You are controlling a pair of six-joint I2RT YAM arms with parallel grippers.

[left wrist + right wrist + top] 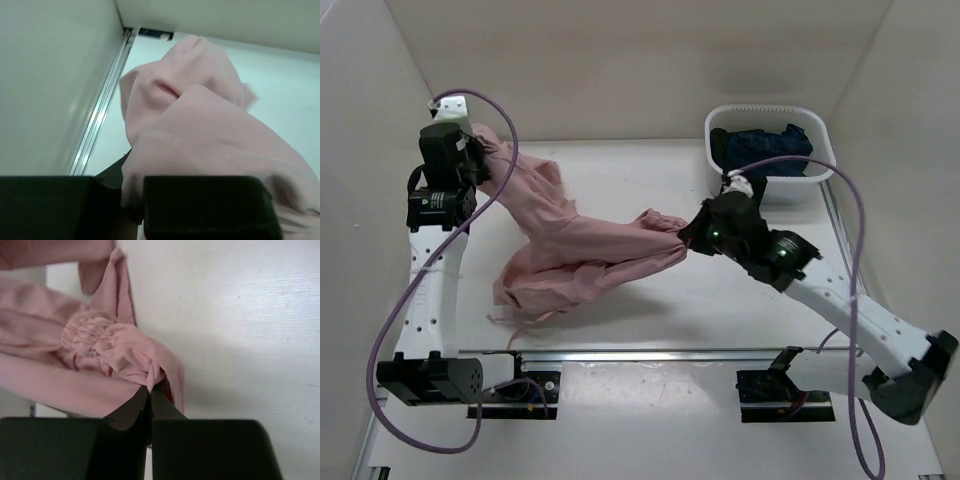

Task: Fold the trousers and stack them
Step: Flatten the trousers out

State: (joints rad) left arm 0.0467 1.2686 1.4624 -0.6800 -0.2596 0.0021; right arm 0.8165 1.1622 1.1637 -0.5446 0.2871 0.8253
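The dusty-pink trousers (575,240) stretch across the table between both arms, partly lifted and bunched. At the far left my left gripper (477,152) is shut on one end of them; in the left wrist view pink cloth (200,130) billows over the black fingers (205,205) and fills the gap. At the right end my right gripper (688,238) is shut on a gathered leg cuff; the right wrist view shows the fingertips (150,388) pinching a fold of the trousers (120,355). The middle hangs down to a heap at the front left.
A white basket (817,178) at the back right holds a dark navy garment (770,148) and a black one. White walls enclose the table (650,310) on three sides. A metal rail (660,352) runs along the near edge, with purple cables looping over both arms.
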